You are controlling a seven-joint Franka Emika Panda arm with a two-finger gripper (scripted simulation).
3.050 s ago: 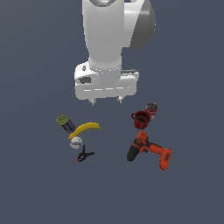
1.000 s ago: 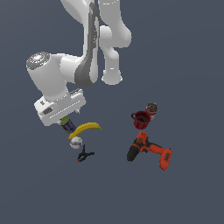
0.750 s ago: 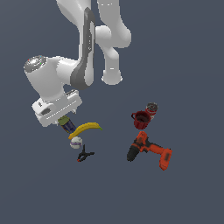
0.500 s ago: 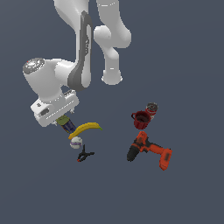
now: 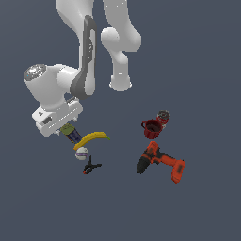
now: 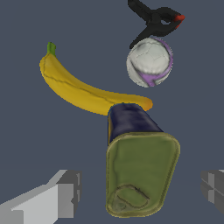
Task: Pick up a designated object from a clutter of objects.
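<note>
Seen across the exterior view from its left: gripper point(image 5: 66, 131) spread wide around the upright blue can point(image 5: 71, 133), fingers clear of its sides, then banana point(image 5: 91, 139) touching it, white ball point(image 5: 82, 153), black clamp point(image 5: 91, 167), red mug point(image 5: 151, 129), drill point(image 5: 161, 161).

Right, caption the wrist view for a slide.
Open hand straddling the dark blue can with olive-green top, beside a yellow banana, white ball and black clamp.

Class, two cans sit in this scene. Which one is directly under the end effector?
The dark blue can with the olive-green top, beside the yellow banana. The red can with the grey top stands far off, behind the red mug.
</note>
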